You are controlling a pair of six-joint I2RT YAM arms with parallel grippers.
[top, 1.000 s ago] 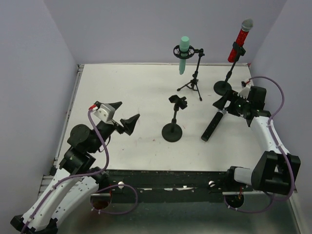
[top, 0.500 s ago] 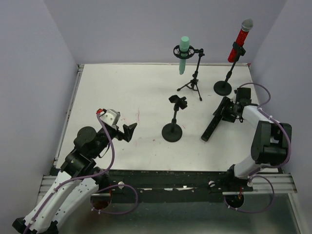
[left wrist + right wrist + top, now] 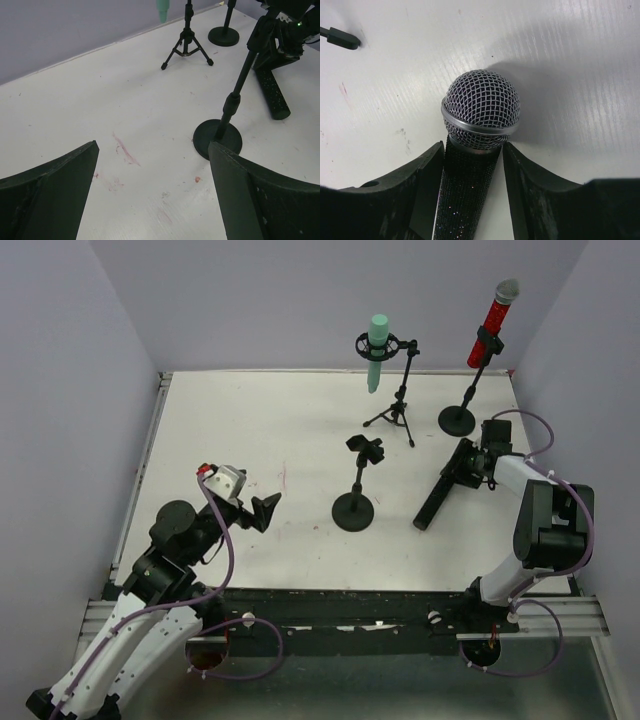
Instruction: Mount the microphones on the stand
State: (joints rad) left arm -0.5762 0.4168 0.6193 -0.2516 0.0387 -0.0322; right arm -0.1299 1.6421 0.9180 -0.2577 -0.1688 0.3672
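The black microphone (image 3: 437, 500) with a grey mesh head (image 3: 481, 112) lies on the white table, right of the empty round-base stand (image 3: 354, 510). My right gripper (image 3: 468, 468) is down at the mic's neck. In the right wrist view its fingers (image 3: 427, 170) press the sparkly black body just below the head. My left gripper (image 3: 262, 510) is open and empty, high over the table left of the empty stand (image 3: 217, 140). The mint-green microphone (image 3: 377, 348) sits in the tripod stand (image 3: 398, 415). The red microphone (image 3: 492, 320) sits in the far right stand (image 3: 458, 420).
Purple walls close in the table on the left, back and right. The tripod's legs (image 3: 187, 47) spread just behind the empty stand. One leg tip (image 3: 340, 38) shows in the right wrist view. Faint pink marks (image 3: 122, 150) stain the table.
My right gripper came down from above the table onto the black microphone's neck and closed around it. My left arm drew back toward the near edge and lowered, still open.
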